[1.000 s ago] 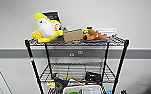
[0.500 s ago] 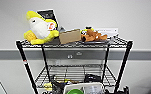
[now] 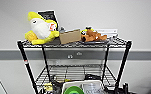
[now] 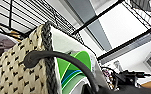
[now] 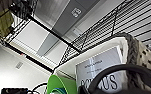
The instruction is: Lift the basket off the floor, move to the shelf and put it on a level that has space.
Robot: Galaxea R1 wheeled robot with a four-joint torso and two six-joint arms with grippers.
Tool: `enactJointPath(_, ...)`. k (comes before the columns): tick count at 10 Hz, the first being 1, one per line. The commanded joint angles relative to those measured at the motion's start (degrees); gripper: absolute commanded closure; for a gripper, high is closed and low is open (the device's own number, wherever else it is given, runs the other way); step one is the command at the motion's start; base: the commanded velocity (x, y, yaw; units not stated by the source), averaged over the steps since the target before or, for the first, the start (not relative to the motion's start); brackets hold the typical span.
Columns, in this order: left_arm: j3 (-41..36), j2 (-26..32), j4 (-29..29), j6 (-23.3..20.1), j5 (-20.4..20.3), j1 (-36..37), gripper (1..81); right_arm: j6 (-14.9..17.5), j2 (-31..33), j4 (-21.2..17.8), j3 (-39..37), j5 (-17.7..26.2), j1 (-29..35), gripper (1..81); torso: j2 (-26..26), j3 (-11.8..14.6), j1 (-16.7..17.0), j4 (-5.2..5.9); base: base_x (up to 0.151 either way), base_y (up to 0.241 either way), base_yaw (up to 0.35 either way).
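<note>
We find the basket raised nearest us, before the shelf, apparently to clear the open level behind. Its cream speckled weave and dark braided rim look stiff; a green disc lies inside. Whether either gripper is closed, we cannot tell. Farther up, a yellow plush crowds the top.

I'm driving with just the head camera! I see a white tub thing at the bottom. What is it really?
Observer: It's the basket; its outside is cream weave with dark specks and a braided dark rim.
Operator: What's the green thing inside?
Observer: A green item with blue and white bands below the green; I can't tell what it is.
Operator: And the grey card?
Observer: In the right wrist view, the card has printed black lettering, too blurred to read.
Operator: Is the shelf close?
Observer: Yes, the shelf has wire tiers just past the basket.
</note>
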State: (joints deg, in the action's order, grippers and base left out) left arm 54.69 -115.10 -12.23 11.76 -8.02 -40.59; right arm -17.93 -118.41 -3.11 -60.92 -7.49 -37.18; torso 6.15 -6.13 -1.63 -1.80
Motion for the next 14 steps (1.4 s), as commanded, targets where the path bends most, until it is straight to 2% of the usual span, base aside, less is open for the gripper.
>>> enactJointPath(1, -6.2, 2.9, 0.4, 3.3, -2.4, 12.6, 81.1, 0.5, 1.4, -2.7, 5.7, -2.2, 12.3, 81.1, 0.0, 0.0, 0.0, 0.0, 0.0, 0.0, 0.0)
enactJointPath(3, -6.2, 3.3, 0.4, 5.8, -1.9, 16.1, 81.1, 0.4, 1.8, -4.4, 6.2, -0.1, 15.3, 81.1, 0.0, 0.0, 0.0, 0.0, 0.0, 0.0, 0.0)
enactJointPath(7, -6.3, 3.6, 0.4, 9.6, -0.7, 21.9, 81.1, 0.4, 1.1, -7.2, 5.9, 0.3, 19.3, 81.1, 0.0, 0.0, 0.0, 0.0, 0.0, 0.0, 0.0)
enactJointPath(14, -6.6, 4.2, 0.3, 13.6, 1.3, 29.6, 81.1, 0.4, -3.0, -11.1, 3.7, 2.1, 25.7, 81.1, 0.0, 0.0, 0.0, 0.0, 0.0, 0.0, 0.0)
